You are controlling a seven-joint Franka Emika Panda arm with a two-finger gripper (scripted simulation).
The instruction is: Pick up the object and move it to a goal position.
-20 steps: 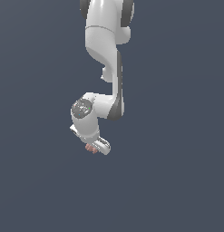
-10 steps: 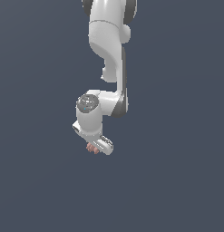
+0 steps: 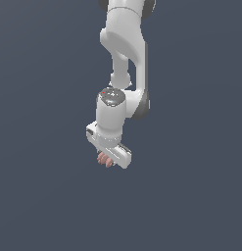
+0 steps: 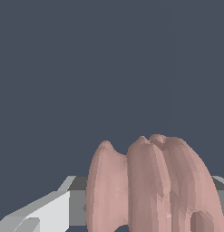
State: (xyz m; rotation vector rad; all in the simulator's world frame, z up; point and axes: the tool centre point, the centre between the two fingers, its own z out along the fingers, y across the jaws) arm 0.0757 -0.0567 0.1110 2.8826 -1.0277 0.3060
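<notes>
Gripper clenched on object, pink lobes poking beneath white arm

The exterior view stands well back, taking in the lower part of the white arm against flat grey. The wrist view sits very close behind the pink lump, which both views share.

Plain dark slate-blue backdrop everywhere; flat, even light.

White arm, dark grey joint trim
</notes>
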